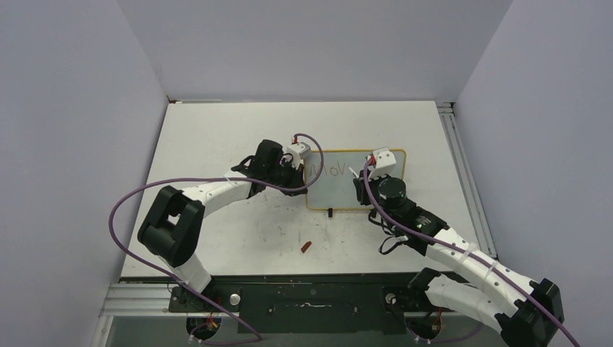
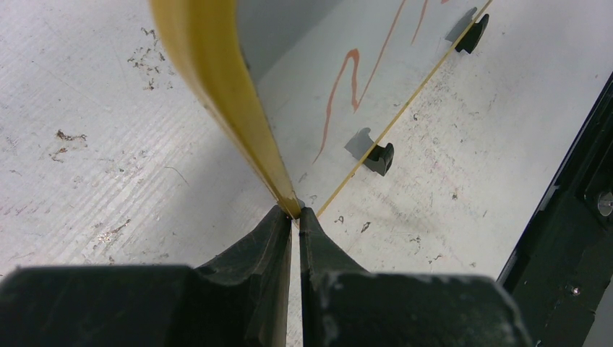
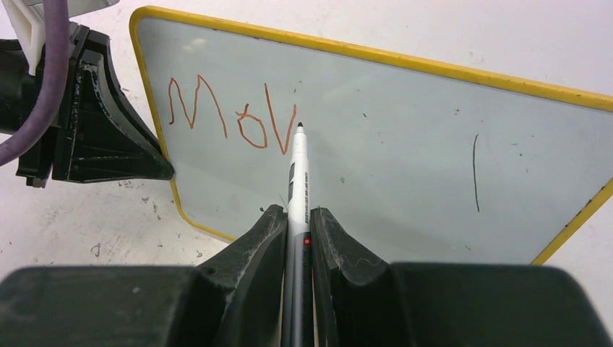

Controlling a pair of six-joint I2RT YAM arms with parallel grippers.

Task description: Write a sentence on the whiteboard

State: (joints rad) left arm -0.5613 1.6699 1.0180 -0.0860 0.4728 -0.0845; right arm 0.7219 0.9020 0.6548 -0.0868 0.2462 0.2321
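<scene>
The whiteboard is held tilted up, its near edge on the table, pale face, yellow frame. Reddish-brown lettering reads "MoV" at its upper left; it also shows in the top view. My left gripper is shut on the board's left edge; in the left wrist view the jaws pinch the yellow frame at my gripper. My right gripper is shut on a white marker, its tip held clear of the board near the top of the "V". In the top view the right gripper is over the board's right part.
A small red marker cap lies on the table in front of the board. Two black feet stick out from the board's near edge. A thin black stroke marks the board's right part. A metal rail runs along the table's right side.
</scene>
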